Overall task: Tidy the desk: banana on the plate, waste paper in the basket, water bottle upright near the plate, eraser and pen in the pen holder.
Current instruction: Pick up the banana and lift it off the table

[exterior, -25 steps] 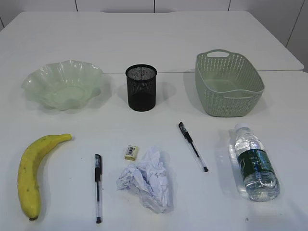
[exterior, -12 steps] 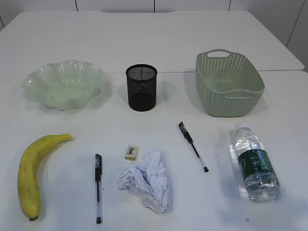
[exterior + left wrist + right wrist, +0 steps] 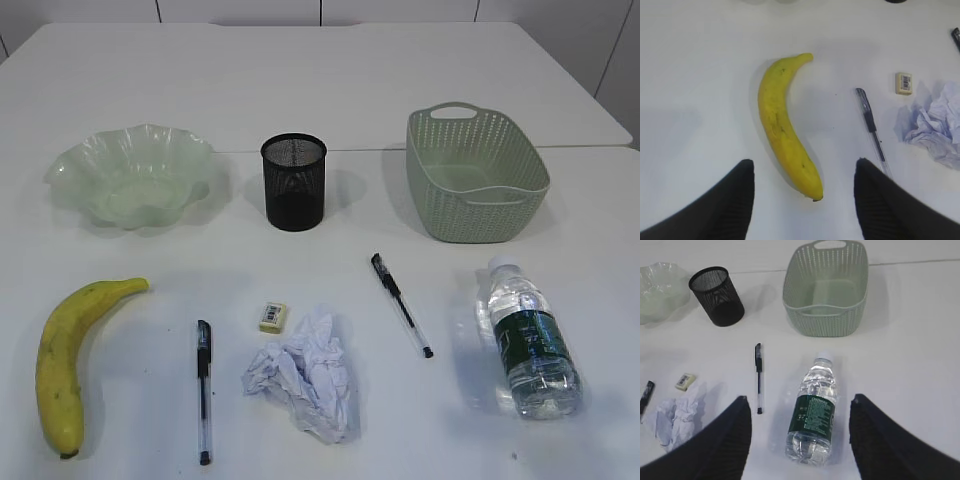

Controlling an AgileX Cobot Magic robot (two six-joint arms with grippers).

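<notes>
left tool (image 3: pixel 802 200) hovering wide open, empty, straddling banana (image 3: pixel 785 127) for pickup; right tool (image 3: pixel 800 440) gaping, empty, over toppled water bottle (image 3: pixel 813 410); plate (image 3: pixel 130 175) waiting at worktop's 10 o'clock.

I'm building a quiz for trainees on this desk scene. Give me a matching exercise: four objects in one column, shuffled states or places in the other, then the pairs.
1. banana
2. water bottle
3. basket
4. eraser

A. lying on its side
B. empty
C. beside the crumpled paper
D. at the table's front left

Pairs: 1-D, 2-A, 3-B, 4-C
</notes>
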